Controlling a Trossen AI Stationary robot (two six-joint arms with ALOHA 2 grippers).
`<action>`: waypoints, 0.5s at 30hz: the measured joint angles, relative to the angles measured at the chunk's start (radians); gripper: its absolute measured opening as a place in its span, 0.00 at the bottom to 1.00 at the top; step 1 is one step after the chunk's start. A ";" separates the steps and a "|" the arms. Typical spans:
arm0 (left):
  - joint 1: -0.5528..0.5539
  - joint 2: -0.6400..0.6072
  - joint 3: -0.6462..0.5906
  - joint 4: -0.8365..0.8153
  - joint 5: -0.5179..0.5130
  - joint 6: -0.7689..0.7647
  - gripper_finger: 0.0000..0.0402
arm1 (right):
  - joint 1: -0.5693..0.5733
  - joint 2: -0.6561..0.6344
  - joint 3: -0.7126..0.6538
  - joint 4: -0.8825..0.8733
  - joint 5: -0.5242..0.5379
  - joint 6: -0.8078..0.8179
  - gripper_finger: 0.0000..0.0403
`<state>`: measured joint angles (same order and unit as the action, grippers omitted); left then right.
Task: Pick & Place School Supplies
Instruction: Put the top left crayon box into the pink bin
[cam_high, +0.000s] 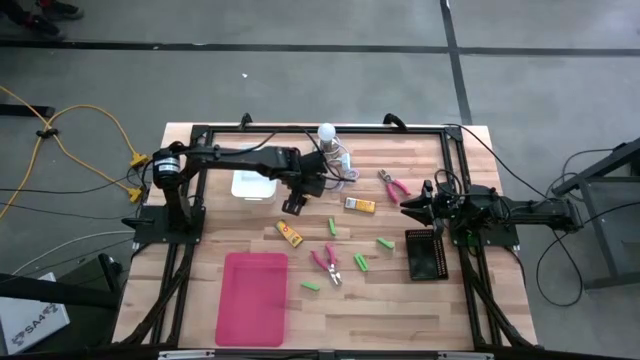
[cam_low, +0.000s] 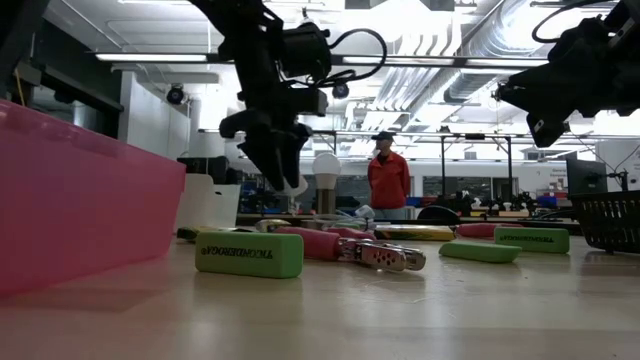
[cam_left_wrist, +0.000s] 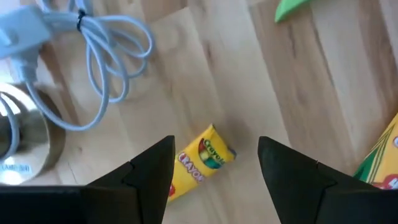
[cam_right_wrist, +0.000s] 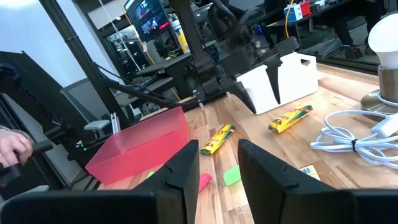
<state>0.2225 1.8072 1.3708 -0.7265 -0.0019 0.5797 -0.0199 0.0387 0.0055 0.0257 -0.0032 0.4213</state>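
Note:
Three yellow crayon boxes lie flat on the wooden table. One (cam_left_wrist: 199, 163) is right below my left gripper (cam_left_wrist: 216, 142), which hangs open above it, fingers pointing down on either side, clear of it (cam_low: 283, 180). Another box (cam_high: 290, 233) lies nearer the front edge, the third (cam_high: 360, 205) toward the right. Green erasers (cam_high: 331, 226) (cam_high: 360, 262) and two pink-handled pliers (cam_high: 393, 185) (cam_high: 327, 263) are scattered mid-table. My right gripper (cam_high: 408, 207) waits level at the right, fingers apart, holding nothing.
A pink tray (cam_high: 253, 297) sits at the front left, a white bin (cam_high: 253, 185) behind my left arm, a black basket (cam_high: 422, 253) at the right. A white bulb (cam_high: 326, 133) on a metal base with its coiled cord (cam_left_wrist: 106, 56) stands by the far edge. A person stands beyond the table.

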 joint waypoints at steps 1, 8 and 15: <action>-0.004 0.000 0.000 0.007 0.001 -0.001 0.56 | 0.000 0.000 0.000 0.000 0.000 0.000 0.25; -0.009 0.030 0.001 -0.010 -0.020 -0.008 0.56 | 0.000 0.000 0.000 0.000 0.000 0.000 0.25; -0.042 0.041 0.001 -0.023 -0.102 0.072 0.56 | 0.000 0.000 0.000 -0.006 -0.002 0.000 0.25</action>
<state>0.1808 1.8485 1.3716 -0.7493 -0.1036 0.6518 -0.0196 0.0384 0.0054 0.0202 -0.0055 0.4213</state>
